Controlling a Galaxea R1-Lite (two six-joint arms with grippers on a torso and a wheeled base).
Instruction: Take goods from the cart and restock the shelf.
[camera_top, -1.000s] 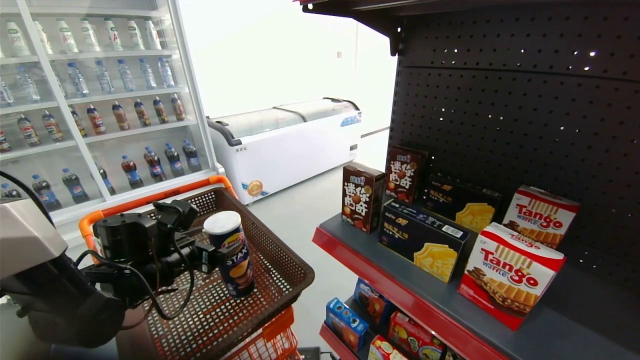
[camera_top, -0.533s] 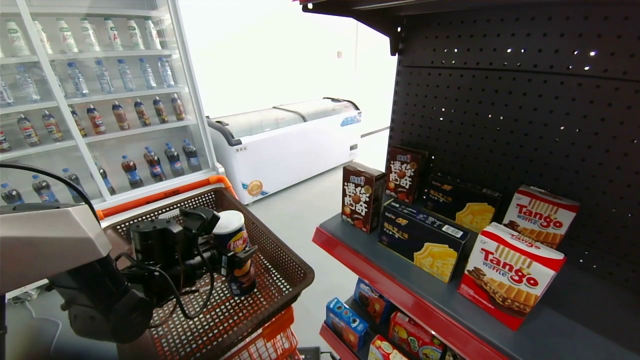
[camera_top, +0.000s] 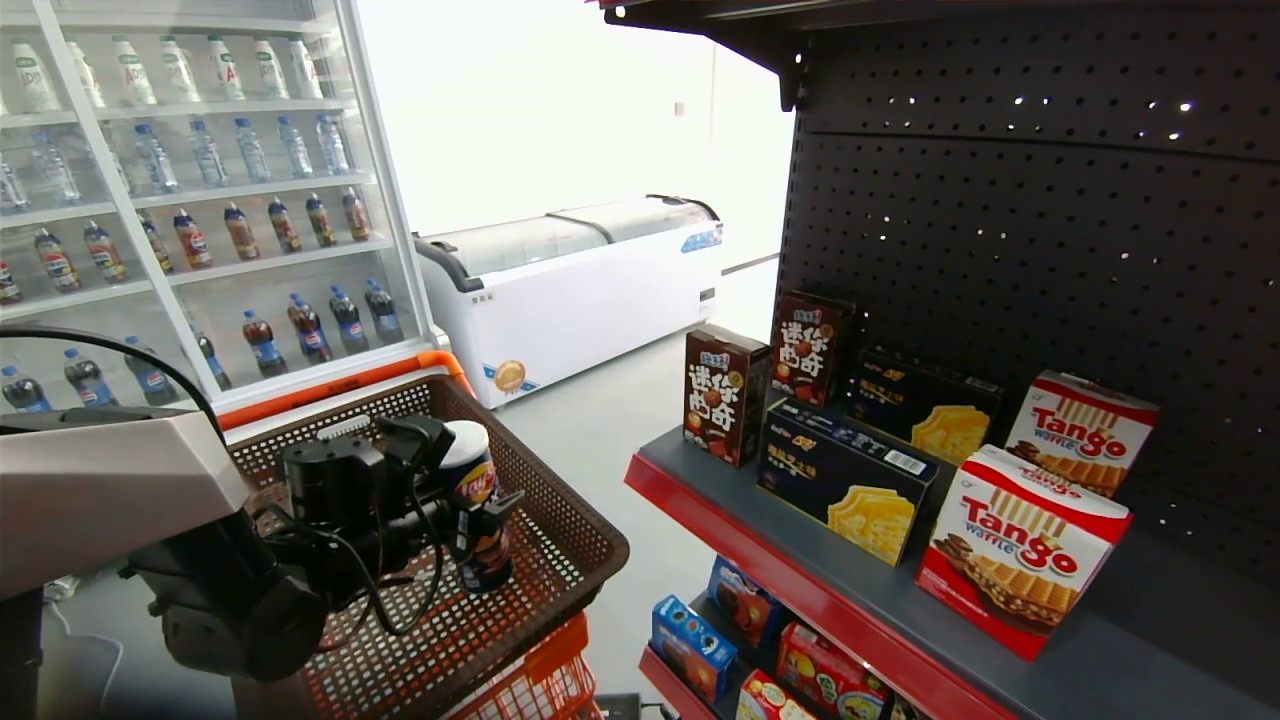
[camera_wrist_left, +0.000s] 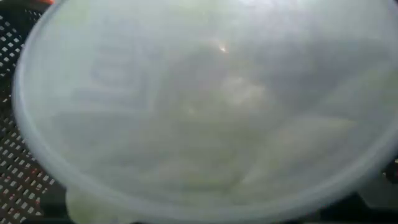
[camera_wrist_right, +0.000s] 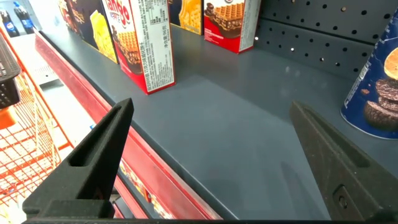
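Head view first: your left pincer (camera_top: 468, 485) is starting to close around the chips can (camera_top: 482, 560), one finger on each side, around the upper half. The can stands upright inside the brown cart basket (camera_top: 590, 545), on the side nearest the shelf (camera_top: 715, 485). You can't really tell if its bottom sits on the basket floor or hangs just above it. On the shelf there are two brown cookie boxes (camera_top: 722, 395) at the far left end. Next come two dark blue boxes (camera_top: 845, 480), one behind the other, then two red and white wafer boxes (camera_top: 1015, 550). They all stand in front of the black pegboard (camera_top: 1000, 220). Behind the cart you've got a drinks fridge (camera_top: 200, 200) full of bottles and a white chest freezer (camera_top: 570, 280). Left wrist view: the can's cloudy plastic lid (camera_wrist_left: 205, 106) is right up against the camera, with a bit of basket mesh (camera_wrist_left: 18, 180) at the edge. Right wrist view: your right pincer (camera_wrist_right: 211, 168) is spread wide and hangs over the grey shelf board. One of the wafer boxes stands on the board beyond one finger (camera_wrist_right: 93, 168), and a blue snack pack (camera_wrist_right: 380, 87) stands beyond the other finger, near the pegboard.
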